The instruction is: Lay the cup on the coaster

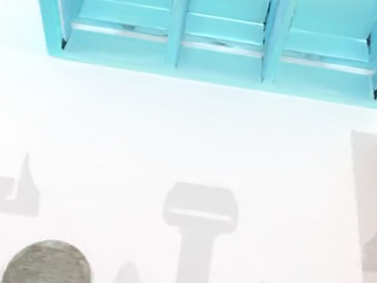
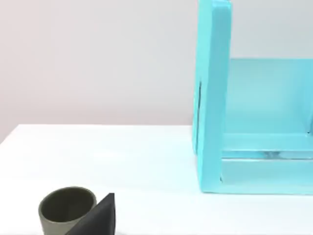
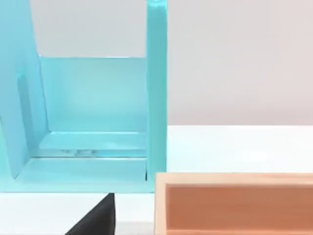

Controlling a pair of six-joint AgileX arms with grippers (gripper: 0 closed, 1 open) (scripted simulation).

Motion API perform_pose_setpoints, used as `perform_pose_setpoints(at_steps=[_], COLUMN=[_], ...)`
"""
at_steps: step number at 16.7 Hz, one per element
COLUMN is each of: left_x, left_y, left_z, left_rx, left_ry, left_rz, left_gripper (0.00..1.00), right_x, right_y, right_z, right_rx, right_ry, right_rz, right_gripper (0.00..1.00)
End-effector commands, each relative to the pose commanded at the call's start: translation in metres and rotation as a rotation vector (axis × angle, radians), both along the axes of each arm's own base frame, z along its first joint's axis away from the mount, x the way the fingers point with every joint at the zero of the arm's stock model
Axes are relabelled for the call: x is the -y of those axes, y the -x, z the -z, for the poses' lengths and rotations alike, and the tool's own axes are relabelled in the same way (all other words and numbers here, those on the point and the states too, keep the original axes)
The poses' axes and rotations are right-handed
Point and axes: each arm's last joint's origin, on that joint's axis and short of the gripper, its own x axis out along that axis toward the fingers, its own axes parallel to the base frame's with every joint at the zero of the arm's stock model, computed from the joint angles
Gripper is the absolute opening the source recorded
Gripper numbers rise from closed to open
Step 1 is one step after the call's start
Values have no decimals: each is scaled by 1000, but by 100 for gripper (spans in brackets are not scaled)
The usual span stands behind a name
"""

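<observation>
Desk [image 1: 174, 139]: white, broad. The largest item on it is a turquoise shelf unit [image 1: 221, 28] with three open bays along the far edge. In the left wrist view its end panel stands well ahead of the left pincer and off to one side.

Wooden box [image 3: 234, 203]: light orange-brown, open-topped, at the desk's right edge. In the right wrist view it sits close in front of the right pincer [image 3: 98, 218], with the shelf unit just behind it. The right arm looks parked, and the spread of its fingers cannot be told from the dark tip that shows.

Coaster [image 1: 49, 266]: speckled grey disc, flat on the desk near the front edge, left of centre, bare on top.

Cup [image 2: 67, 210]: dull olive, upright, mouth open upward. It stands on the desk just ahead of the left pincer [image 2: 95, 218], and one dark fingertip overlaps its side in the wrist view. Contact not confirmed. Whether the fingers are wide or narrow I cannot tell.

Step in hand (judgement): approach to the cup; no grasp is evident, nothing lifted.

Next move calls for: closing the last gap so both fingers straddle the cup wall, a firm squeeze, a lift clear of the desk, then carrying it over the coaster and setting it down centred.
</observation>
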Motion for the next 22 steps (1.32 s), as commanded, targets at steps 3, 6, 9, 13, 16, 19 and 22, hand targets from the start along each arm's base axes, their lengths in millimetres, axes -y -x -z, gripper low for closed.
perform_pose_setpoints(at_steps=[3, 6, 9, 13, 16, 19, 22], left_x=[0, 1, 2, 2, -1, -9, -25], left_y=[0, -1, -8, -45, -98, -160, -216], left_z=[-2, -18, -52, -111, -142, -152, -143], left_rx=[-9, -83, -221, -477, -698, -900, -1051], left_ry=[-9, -98, -284, -640, -918, -1134, -1255], left_rz=[2, 16, 47, 158, 321, 538, 760], left_gripper=[100, 100, 100, 100, 100, 100, 100], right_x=[0, 0, 0, 0, 0, 0, 0], right_y=[0, 0, 0, 0, 0, 0, 0], right_z=[0, 0, 0, 0, 0, 0, 0], right_rx=[0, 0, 0, 0, 0, 0, 0], right_ry=[0, 0, 0, 0, 0, 0, 0], right_rz=[0, 0, 0, 0, 0, 0, 0], right_gripper=[100, 100, 100, 100, 100, 100, 100])
